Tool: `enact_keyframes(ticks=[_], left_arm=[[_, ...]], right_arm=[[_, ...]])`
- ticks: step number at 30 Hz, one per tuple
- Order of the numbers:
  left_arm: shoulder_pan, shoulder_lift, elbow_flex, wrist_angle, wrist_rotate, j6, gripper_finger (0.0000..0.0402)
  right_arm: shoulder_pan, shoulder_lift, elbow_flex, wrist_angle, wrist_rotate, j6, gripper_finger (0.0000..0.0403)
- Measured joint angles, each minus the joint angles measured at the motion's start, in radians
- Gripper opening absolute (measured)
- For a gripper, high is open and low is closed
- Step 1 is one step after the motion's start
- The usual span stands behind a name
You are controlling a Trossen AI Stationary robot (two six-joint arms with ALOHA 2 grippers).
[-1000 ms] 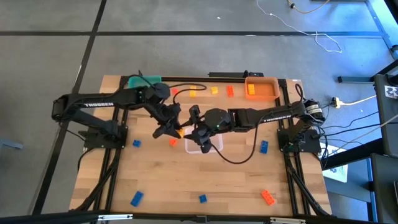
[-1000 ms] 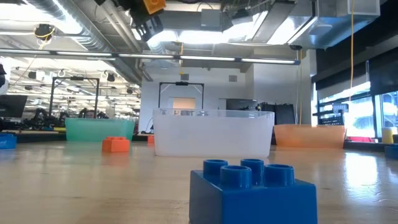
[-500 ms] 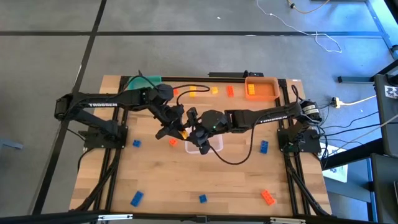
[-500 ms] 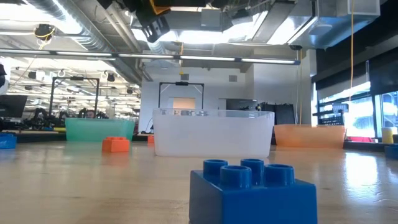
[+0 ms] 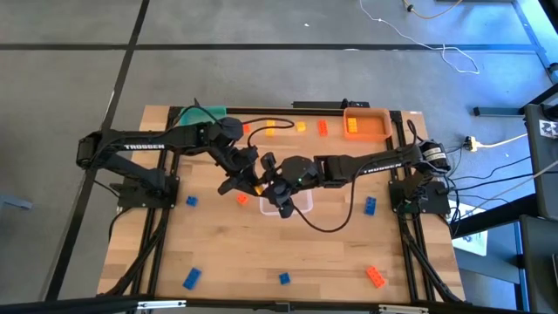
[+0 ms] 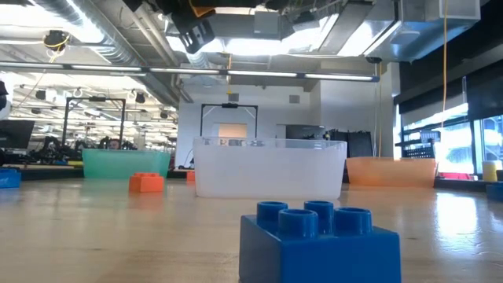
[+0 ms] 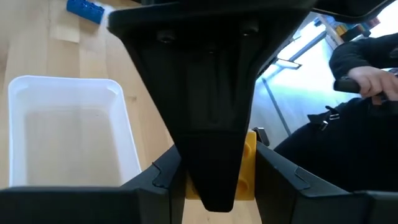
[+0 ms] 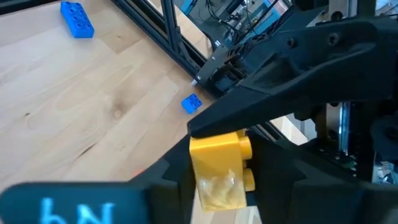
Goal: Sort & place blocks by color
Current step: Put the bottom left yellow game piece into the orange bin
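Gripping one yellow block (image 8: pixel 219 169) from both sides, left gripper (image 5: pixel 248 180) and right gripper (image 5: pixel 262 180) meeting beside the clear bin (image 5: pixel 296 203).

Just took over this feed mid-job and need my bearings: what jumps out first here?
Both arms meet above the table's middle, by the clear bin: the left gripper and right gripper both have their fingers at one yellow block, as in a handover. The orange bin sits at the far right corner, the teal bin at far left, with blue and orange blocks scattered around.
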Motion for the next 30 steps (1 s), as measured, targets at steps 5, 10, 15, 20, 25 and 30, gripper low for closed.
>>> enact_keyframes(ticks=[5,10,15,20,25,30], left_arm=[[0.0,0.0,0.0,0.001,0.003,-0.002,0.0131],[-0.001,0.0,0.0,0.001,-0.026,0.024,0.0173],[0.005,-0.017,0.0,0.001,-0.096,0.089,0.0189],[0.041,-0.047,0.0,-0.004,-0.137,0.109,0.0189],[0.085,-0.087,0.002,-0.034,-0.192,0.189,0.019],[0.121,-0.132,0.002,-0.135,-0.371,0.279,0.0191]], right_arm=[[0.001,0.0,0.0,0.001,-0.001,-0.012,0.0094],[-0.001,0.0,0.0,-0.007,0.007,0.028,0.0093],[-0.001,0.0,0.0,-0.024,0.013,0.025,0.0093],[-0.003,-0.001,0.0,-0.056,0.019,0.069,0.0093],[0.006,0.0,0.0,-0.085,0.034,0.09,0.0093],[0.008,-0.011,-0.001,-0.135,0.136,0.173,0.0093]])
